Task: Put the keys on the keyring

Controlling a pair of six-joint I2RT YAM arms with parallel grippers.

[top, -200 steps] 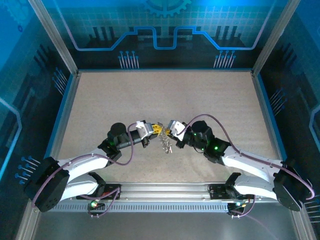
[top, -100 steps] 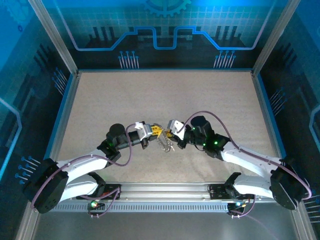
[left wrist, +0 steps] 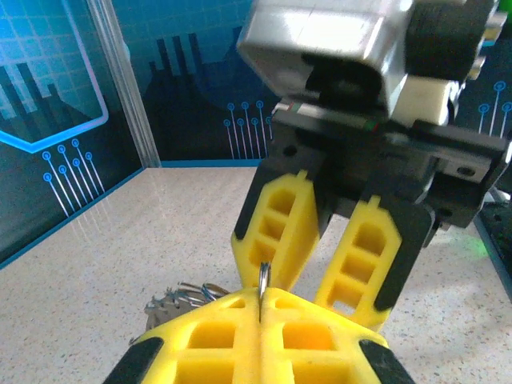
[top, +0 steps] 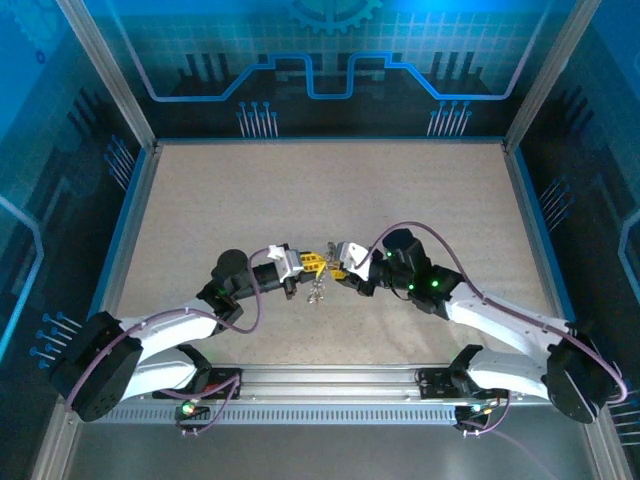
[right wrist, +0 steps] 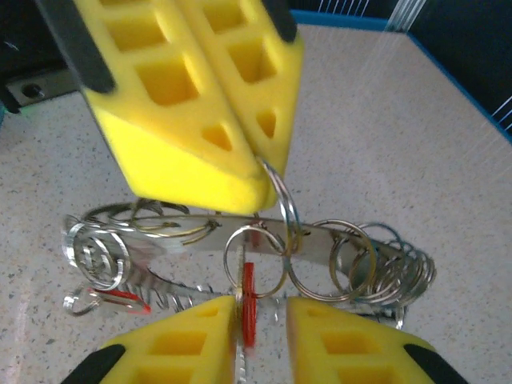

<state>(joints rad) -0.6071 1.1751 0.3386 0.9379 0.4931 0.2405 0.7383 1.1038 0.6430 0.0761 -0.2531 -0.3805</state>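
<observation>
In the top view the two arms meet a little below the middle of the table [top: 300,190], and the left gripper [top: 306,262] and the right gripper [top: 336,268] point at each other, tips very near. The keyring [top: 318,290] hangs just under them, well above the table surface. In the right wrist view the left gripper comes down from the upper left of the frame with its yellow fingers [right wrist: 200,104] pressed together, and it pinches the keyring by one thin silvery ring [right wrist: 282,196] at the fingertips. Below this ring a flat silvery band crosses the middle of the frame, and many small rings hang along it, most of them crowded at its right end. The right gripper has its jaws spread, one finger at each side of the bottom edge. The key [right wrist: 248,308] stands upright in the gap, its red head near the left finger, but I cannot tell if it touches. Another thin red piece [right wrist: 120,300] lies among the rings at the lower left. In the left wrist view the right gripper's fingers [left wrist: 368,256] are also clearly apart.
</observation>
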